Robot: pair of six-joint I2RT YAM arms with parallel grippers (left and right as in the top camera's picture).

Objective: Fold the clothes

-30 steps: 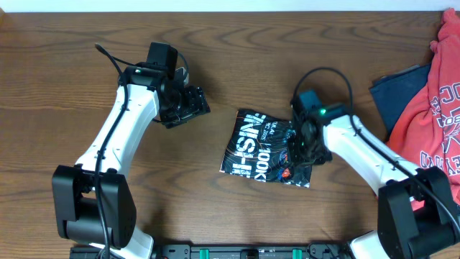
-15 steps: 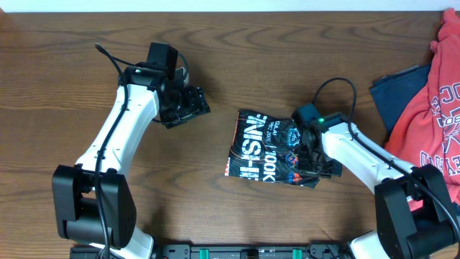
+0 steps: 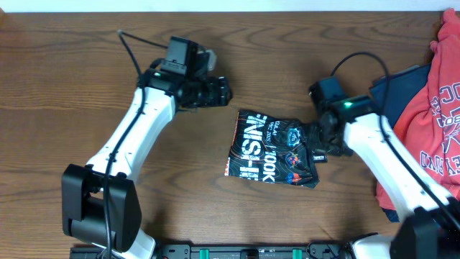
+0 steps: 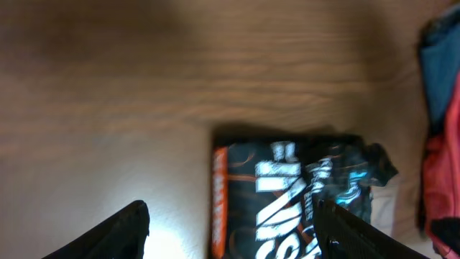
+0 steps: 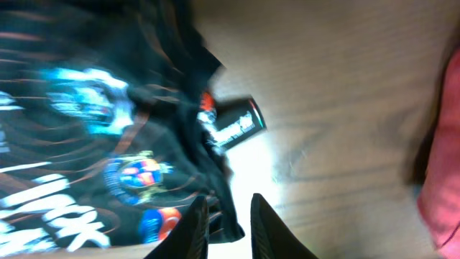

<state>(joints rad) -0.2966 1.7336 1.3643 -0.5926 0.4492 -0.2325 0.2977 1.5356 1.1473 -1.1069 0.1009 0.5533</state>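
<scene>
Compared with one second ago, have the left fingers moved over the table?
Yes. The left fingers moved rightward toward the red shirt, now nearer the black jersey.

Jersey (image 3: 266, 147) on table (image 3: 65, 57) centre; clothes pile (image 3: 437, 93) at right edge.

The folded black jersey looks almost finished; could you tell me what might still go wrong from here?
1. The right gripper sits at the crumpled right edge of the jersey, where a small tab sticks out; withdrawing could snag it and pull the fold open.
2. The red garment lies close by, so a wide swing back might drag it.
3. That edge looks uneven and may spring loose.
</scene>
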